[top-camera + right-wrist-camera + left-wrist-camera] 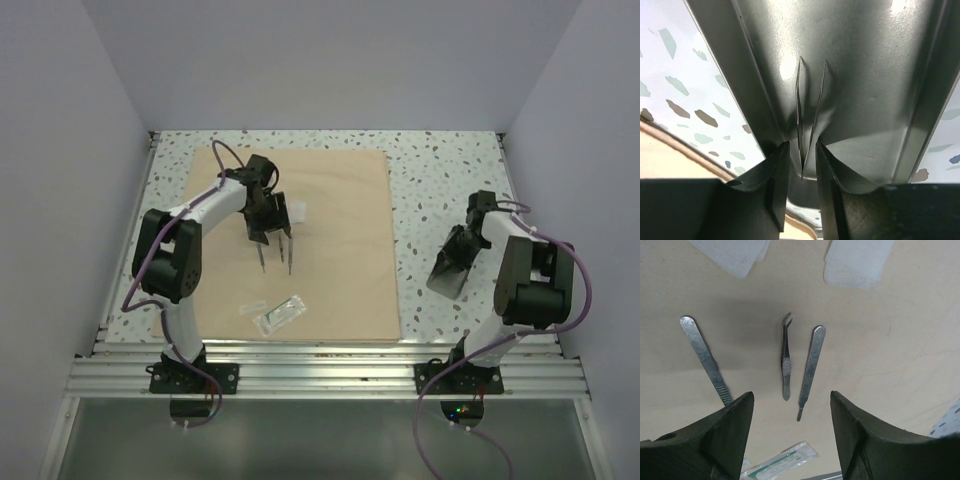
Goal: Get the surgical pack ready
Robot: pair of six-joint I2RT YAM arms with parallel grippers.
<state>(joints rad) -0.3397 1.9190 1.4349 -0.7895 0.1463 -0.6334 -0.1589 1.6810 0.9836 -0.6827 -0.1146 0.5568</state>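
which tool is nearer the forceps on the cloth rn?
Left. The left tool hovers over the forceps on the surgical pack cloth. The right tool is off the cloth, at the metal tray to its right.

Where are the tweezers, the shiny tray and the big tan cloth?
tweezers [786, 366]: left wrist view, on the ribbed grip at their middle.
shiny tray [875, 60]: right wrist view, on its bare floor.
big tan cloth [345, 250]: top external view, on a bare part right of the tools.
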